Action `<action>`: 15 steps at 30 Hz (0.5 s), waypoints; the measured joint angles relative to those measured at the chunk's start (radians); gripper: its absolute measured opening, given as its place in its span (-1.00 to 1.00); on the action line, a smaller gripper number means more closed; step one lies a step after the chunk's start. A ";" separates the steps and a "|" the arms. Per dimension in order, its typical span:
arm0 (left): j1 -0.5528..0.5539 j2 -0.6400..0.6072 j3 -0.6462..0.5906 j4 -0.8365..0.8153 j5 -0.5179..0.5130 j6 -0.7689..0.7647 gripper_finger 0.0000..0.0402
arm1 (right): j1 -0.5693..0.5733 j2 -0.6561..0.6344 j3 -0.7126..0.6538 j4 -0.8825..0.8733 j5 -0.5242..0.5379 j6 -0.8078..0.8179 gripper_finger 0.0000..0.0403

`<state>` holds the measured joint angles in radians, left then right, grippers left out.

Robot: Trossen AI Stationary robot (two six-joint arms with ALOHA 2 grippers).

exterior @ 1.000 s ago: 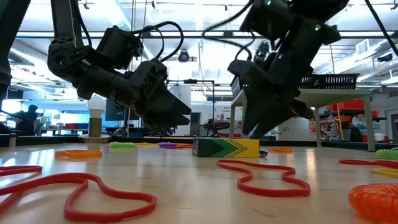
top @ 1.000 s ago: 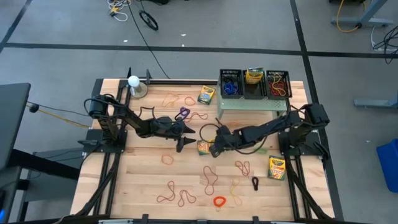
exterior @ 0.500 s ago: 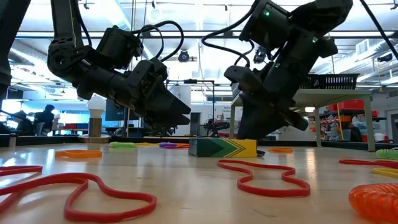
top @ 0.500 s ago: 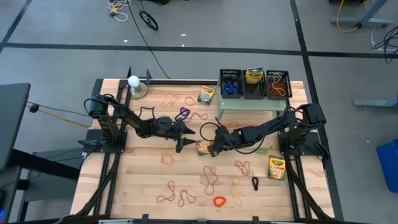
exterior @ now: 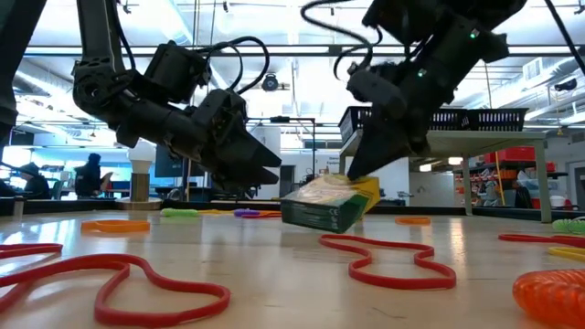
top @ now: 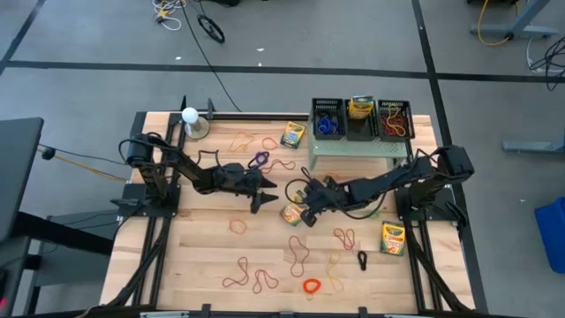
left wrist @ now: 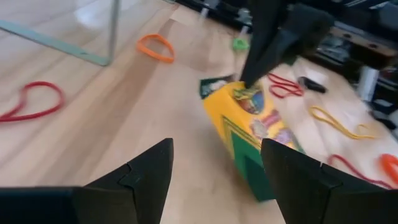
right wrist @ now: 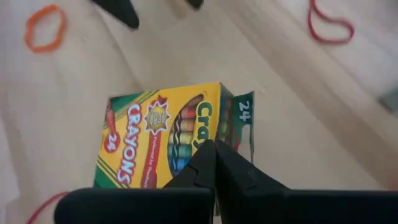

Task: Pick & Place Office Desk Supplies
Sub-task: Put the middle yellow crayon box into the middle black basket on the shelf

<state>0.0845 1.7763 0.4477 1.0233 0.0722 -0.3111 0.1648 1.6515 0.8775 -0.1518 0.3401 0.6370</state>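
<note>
Now crayon box tilted under right claw

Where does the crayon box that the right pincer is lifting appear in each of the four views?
High view: the crayon box lies at the table's middle, at the right pincer.
Low view: centre, tilted, one edge raised off the table.
Left wrist view: centre-right, between the two dark fingers.
Right wrist view: centre, "CRAYONS" face showing.
Shared landmark: the right pincer, shut on the box's edge.
</note>
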 joint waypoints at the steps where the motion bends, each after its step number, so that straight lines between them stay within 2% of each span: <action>1: 0.000 0.000 0.000 0.005 0.013 -0.003 0.25 | 0.005 -0.005 0.000 -0.001 0.012 -0.018 -0.99; 8: -0.006 0.016 0.018 0.013 0.027 -0.044 0.25 | 0.060 -0.010 0.027 -0.005 0.160 -0.192 -0.99; 15: -0.016 0.125 0.096 0.043 0.042 -0.068 0.25 | 0.119 -0.010 0.028 0.015 0.272 -0.317 -1.00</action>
<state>0.0688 1.9013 0.5439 1.0662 0.1140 -0.3794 0.2840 1.6417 0.9054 -0.1371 0.6116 0.3201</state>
